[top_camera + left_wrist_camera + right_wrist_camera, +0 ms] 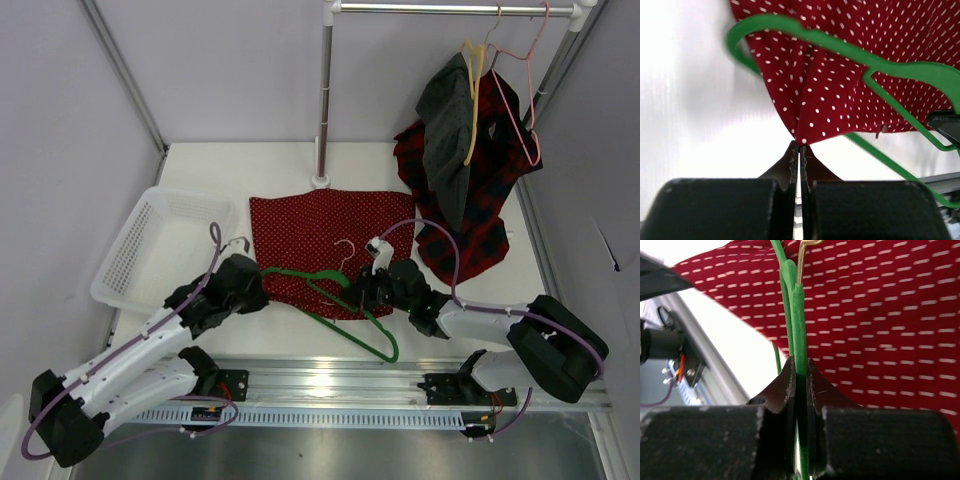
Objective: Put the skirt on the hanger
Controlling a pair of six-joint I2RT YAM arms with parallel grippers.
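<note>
Lit brightly and evenly from above in the top view, with only soft, pale shadows on the table (250, 165) beside the arms. Blown out to plain white on the table in the left wrist view; blurred along the near loop of the hanger (840, 47). Smeared into short dashes across the dots of the skirt (880, 315) in the right wrist view. Dark and out of focus at the left pincer (799, 150) and right pincer (801, 377), close to the lens.
</note>
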